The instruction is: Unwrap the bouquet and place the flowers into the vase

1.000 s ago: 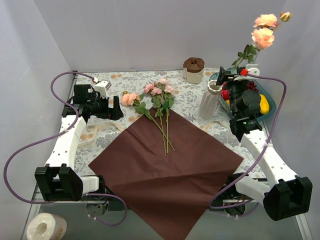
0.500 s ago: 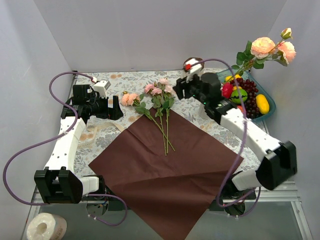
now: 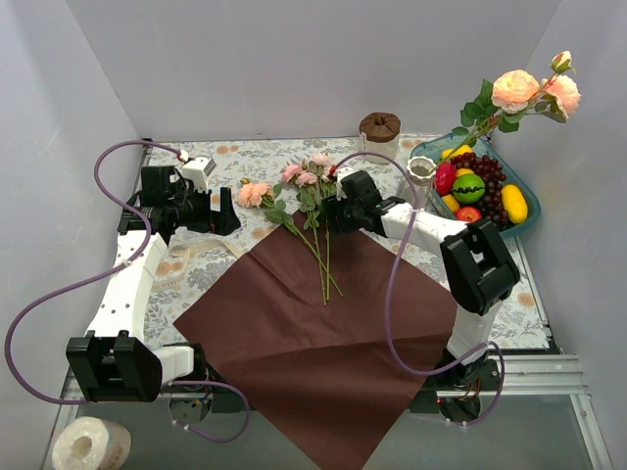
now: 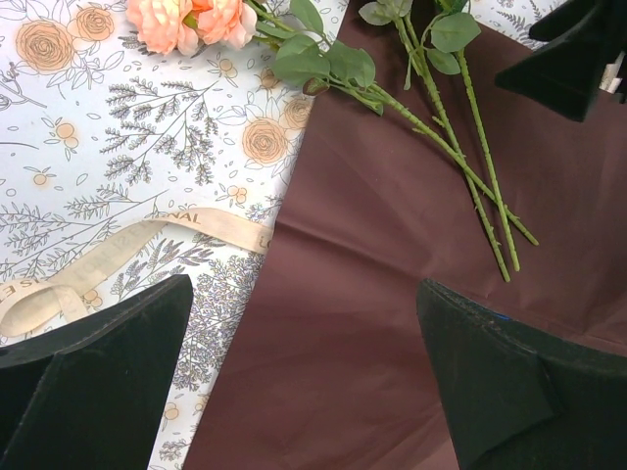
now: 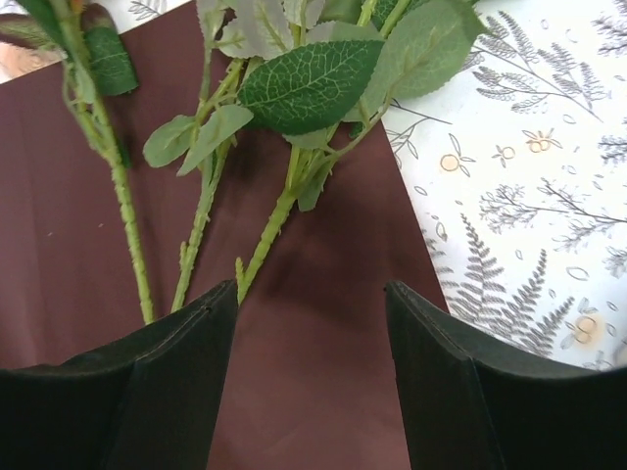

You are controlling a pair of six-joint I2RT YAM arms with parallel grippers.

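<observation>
Floral tablecloth (image 3: 257,157) — plain white walls (image 3: 294,59)

— Where does the top view sit?
— High behind both arm bases, looking down the table (image 3: 255,157).
— And the wrists?
— Close over the maroon paper (image 4: 392,294), looking past their fingers (image 5: 167,392); both share the green stems (image 5: 265,240).

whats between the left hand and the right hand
The flowers, blooms and leaves, at the far corner of the maroon paper; seen in the top view.
</observation>
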